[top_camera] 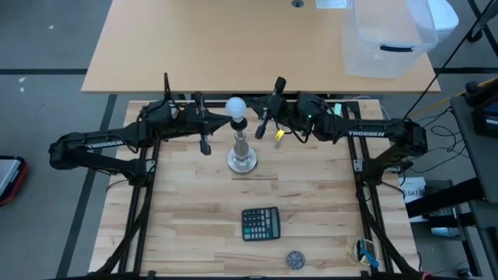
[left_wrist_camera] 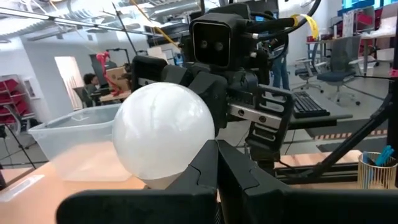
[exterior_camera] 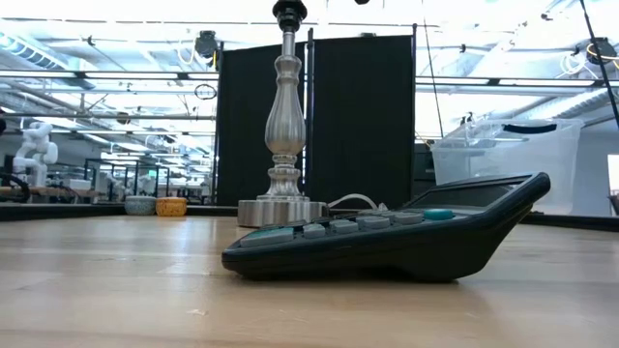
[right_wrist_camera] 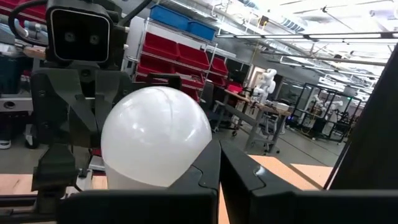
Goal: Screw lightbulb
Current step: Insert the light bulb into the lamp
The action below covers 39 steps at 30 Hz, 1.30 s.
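Observation:
The lightbulb (top_camera: 236, 106), a frosted white globe, sits base down in the dark socket on top of the silver stand (top_camera: 243, 154), which stands on its round foot on the wooden table. The low view shows the stand (exterior_camera: 281, 116) up to the socket only. My left gripper (top_camera: 218, 119) comes level at the bulb from the table's left and my right gripper (top_camera: 261, 117) from its right. Both are shut. In each wrist view the bulb (left_wrist_camera: 163, 134) (right_wrist_camera: 155, 137) fills the picture just past the shut fingers (left_wrist_camera: 217, 149) (right_wrist_camera: 219, 149), with the other arm behind it. My left gripper's shut fingertips (left_wrist_camera: 208, 163) lie level beside the bulb's lower left curve; whether they touch it I cannot tell. My right gripper's shut fingertips (right_wrist_camera: 210, 163) lie level beside the bulb's lower curve on the opposite side; whether they touch it I cannot tell.
A dark calculator (top_camera: 260, 224) lies nearer the table's near edge, with a small round dark object (top_camera: 294, 258) closer still to that edge. A small yellow tag hangs on my right arm's cable. A clear plastic bin (top_camera: 389, 39) stands on the far table.

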Each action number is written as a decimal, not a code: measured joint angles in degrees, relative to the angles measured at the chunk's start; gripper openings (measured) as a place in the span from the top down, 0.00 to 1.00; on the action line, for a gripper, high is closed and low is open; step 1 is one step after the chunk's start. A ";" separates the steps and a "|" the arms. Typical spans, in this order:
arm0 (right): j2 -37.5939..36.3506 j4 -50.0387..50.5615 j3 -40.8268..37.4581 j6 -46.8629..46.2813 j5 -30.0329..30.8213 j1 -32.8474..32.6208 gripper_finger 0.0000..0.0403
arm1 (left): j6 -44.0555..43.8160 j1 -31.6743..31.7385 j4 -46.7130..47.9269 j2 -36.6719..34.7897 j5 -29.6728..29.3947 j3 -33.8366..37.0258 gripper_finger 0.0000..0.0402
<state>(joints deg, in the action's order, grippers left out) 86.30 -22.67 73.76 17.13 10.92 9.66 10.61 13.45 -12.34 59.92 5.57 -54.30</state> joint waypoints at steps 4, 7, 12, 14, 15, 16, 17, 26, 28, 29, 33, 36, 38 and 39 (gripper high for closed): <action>-0.04 0.54 0.08 0.06 0.53 -0.66 1.00 | 0.00 0.44 0.27 -0.04 0.38 0.00 1.00; -0.08 1.34 0.13 0.01 0.71 -0.98 1.00 | 0.02 0.47 0.47 -0.07 0.40 0.00 1.00; -0.15 2.79 0.15 0.28 2.89 -1.96 1.00 | 0.29 0.51 0.78 -0.08 0.36 0.00 1.00; -0.15 3.40 0.15 1.04 4.03 -2.52 1.00 | 0.33 0.75 1.13 -0.11 0.36 -0.02 1.00; -0.15 3.77 0.15 1.35 4.73 -2.86 1.00 | 0.33 0.96 1.27 -0.11 0.31 -0.02 1.00; -0.15 4.12 0.14 1.73 5.44 -3.20 1.00 | 0.33 1.01 1.42 -0.11 0.26 -0.02 1.00; -0.15 4.45 0.12 1.95 6.10 -3.58 1.00 | 0.33 1.02 1.51 -0.11 0.25 -0.02 1.00; 0.04 5.61 -0.09 4.38 6.65 -5.78 1.00 | 2.19 1.14 0.94 -0.06 0.01 -0.02 1.00; 0.07 5.72 -0.09 4.67 6.65 -6.32 1.00 | 2.81 1.29 1.61 0.14 0.00 0.00 1.00; 0.07 5.72 -0.09 4.67 6.71 -6.56 1.00 | 2.97 1.24 1.58 0.15 0.27 0.00 1.00; 0.07 5.67 -0.09 5.02 8.14 -7.36 1.00 | 3.48 1.10 0.99 -0.03 0.90 0.00 1.00; 0.07 6.10 -0.09 5.20 9.74 -8.11 1.00 | 3.48 1.07 1.27 0.04 1.01 0.00 1.00; 0.07 7.27 -0.09 5.86 12.28 -8.77 1.00 | 3.50 0.68 1.13 -0.06 1.75 0.00 1.00; 0.07 7.67 -0.09 6.18 14.18 -9.25 1.00 | 3.58 0.44 1.22 -0.35 2.50 0.00 1.00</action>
<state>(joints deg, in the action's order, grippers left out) 86.37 -15.00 73.67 23.31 25.09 0.41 14.19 13.89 -11.13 59.57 8.07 -54.30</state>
